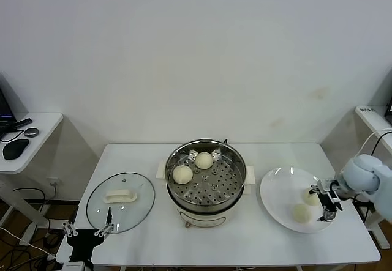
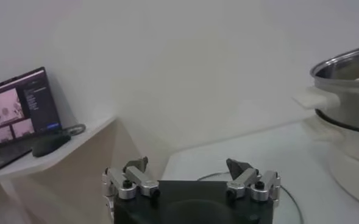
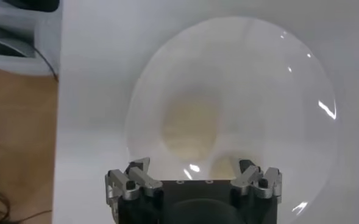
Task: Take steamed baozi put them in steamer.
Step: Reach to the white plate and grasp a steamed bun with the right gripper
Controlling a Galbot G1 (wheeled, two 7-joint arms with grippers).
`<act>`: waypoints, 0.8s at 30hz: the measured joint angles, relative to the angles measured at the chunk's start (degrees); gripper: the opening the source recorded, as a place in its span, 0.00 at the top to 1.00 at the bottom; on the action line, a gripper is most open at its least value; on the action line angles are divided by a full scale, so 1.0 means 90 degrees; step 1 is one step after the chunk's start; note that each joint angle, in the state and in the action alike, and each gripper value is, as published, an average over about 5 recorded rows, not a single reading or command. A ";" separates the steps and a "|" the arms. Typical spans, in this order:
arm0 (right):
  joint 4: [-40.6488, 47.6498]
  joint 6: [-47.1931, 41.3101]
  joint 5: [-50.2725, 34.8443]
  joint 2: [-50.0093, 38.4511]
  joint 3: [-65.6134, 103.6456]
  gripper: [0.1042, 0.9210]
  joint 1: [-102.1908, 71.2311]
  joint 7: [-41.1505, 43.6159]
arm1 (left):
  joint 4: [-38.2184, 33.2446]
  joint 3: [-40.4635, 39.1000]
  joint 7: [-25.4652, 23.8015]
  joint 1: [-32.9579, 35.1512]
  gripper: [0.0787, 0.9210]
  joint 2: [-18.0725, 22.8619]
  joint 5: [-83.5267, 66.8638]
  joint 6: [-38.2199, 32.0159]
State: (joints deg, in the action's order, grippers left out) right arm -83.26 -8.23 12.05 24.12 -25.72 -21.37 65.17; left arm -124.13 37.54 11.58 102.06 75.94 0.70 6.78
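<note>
white plate (image 1: 278,188), open right gripper (image 1: 327,205) above

You had bright, even light from above, and the white wall (image 1: 196,51) looked smooth with no dark patches. Shadows were soft and small under the steamer (image 1: 206,182). Little white sparkles of glare sat on the plate (image 3: 316,109) rim. In your right wrist view the bun (image 3: 190,125) looked blurry and smeared, out of focus.

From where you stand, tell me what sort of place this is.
Likely a lab or office test bay staged for cooking: a bare white table against a plain wall, a steamer with a plate beside it, and a laptop on a side desk.
</note>
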 measured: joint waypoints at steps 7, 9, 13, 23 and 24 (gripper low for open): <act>0.0150 -0.0018 0.0121 0.0257 0.0070 0.12 -0.0156 -0.0172 | -0.0040 0.0005 0.0007 0.0010 0.12 0.0042 0.0022 -0.0001; 0.0198 -0.0029 0.0147 0.0332 0.0083 0.12 -0.0171 -0.0208 | -0.0042 0.0008 0.0008 0.0008 0.12 0.0048 0.0027 -0.0001; 0.0249 -0.0095 0.0169 0.0441 0.0089 0.13 -0.0205 -0.0227 | -0.0037 0.0020 0.0010 0.0004 0.12 0.0051 0.0030 -0.0001; 0.0280 -0.0295 0.0145 0.0513 -0.0008 0.38 -0.0105 -0.0145 | 0.0001 0.0062 0.0010 -0.0065 0.12 0.0034 0.0019 -0.0001; 0.0277 -0.0311 0.0135 0.0511 -0.0024 0.40 -0.0083 -0.0137 | 0.0007 0.0064 0.0010 -0.0076 0.12 0.0033 0.0023 -0.0003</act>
State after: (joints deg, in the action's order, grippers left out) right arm -80.77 -11.04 13.26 28.72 -25.93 -22.11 63.93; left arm -124.07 38.11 11.67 101.37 76.24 0.91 6.76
